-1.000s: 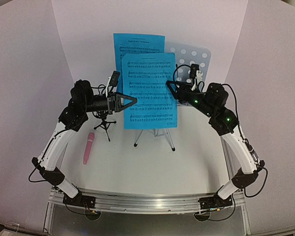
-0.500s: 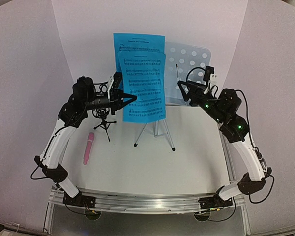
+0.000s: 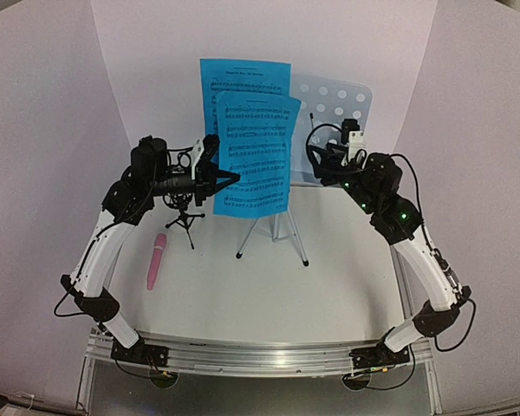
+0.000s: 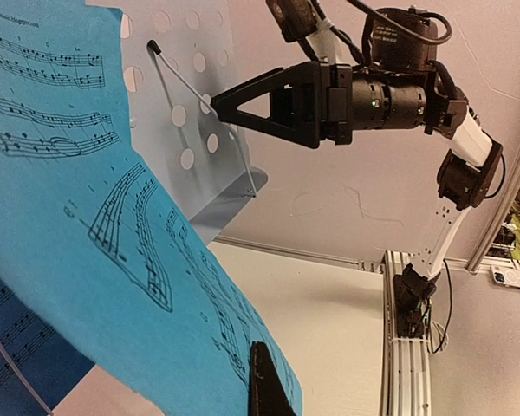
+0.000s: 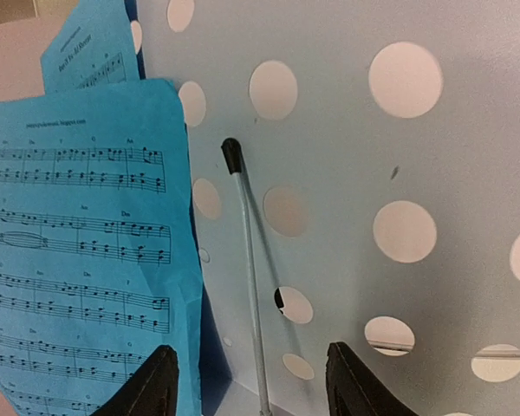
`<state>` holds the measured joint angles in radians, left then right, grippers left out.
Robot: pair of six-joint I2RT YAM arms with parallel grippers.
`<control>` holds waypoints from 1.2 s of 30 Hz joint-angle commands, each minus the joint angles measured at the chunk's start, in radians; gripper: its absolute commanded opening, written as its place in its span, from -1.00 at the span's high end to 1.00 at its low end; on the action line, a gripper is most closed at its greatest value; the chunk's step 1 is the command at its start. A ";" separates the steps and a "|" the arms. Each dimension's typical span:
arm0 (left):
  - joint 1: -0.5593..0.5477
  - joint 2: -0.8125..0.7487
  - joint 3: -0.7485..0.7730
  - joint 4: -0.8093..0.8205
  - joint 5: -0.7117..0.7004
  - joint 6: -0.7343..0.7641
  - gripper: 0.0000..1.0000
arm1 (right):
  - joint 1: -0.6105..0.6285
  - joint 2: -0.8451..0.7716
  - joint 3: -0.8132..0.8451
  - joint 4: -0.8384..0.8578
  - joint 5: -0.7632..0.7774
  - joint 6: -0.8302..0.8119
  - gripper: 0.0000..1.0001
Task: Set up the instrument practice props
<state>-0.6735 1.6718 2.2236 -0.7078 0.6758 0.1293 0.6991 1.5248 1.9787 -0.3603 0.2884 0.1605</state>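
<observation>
Before the round-holed music stand (image 5: 329,130), a thin blue page (image 3: 253,156) overlaps another.

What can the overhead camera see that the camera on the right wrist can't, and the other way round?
Only overhead: the pink microphone, the small black tripod holder, the silver tripod legs, and the left gripper pinching the front blue sheet-music page. Only the right wrist: the right gripper with fingertips apart, close up. Both: that front page, the rear blue page and the pale-blue perforated stand.
</observation>
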 commanded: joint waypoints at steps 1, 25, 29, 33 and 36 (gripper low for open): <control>0.000 -0.001 0.044 0.017 -0.015 0.021 1.00 | 0.005 0.033 0.053 0.011 0.008 -0.031 -0.06; 0.000 0.084 0.087 0.226 0.030 0.006 1.00 | 0.004 -0.071 -0.174 0.307 -0.037 -0.080 1.00; 0.000 0.122 0.143 0.254 0.065 0.070 1.00 | 0.004 -0.075 -0.181 0.326 -0.056 -0.089 1.00; 0.000 0.168 0.213 0.180 0.069 0.199 1.00 | 0.004 -0.076 -0.182 0.340 -0.071 -0.103 1.00; 0.000 0.149 0.167 0.149 0.087 0.264 1.00 | 0.004 -0.079 -0.190 0.351 -0.076 -0.106 1.00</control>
<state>-0.6735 1.8337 2.3862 -0.5289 0.7261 0.2696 0.6982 1.4897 1.7910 -0.1084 0.2578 0.0729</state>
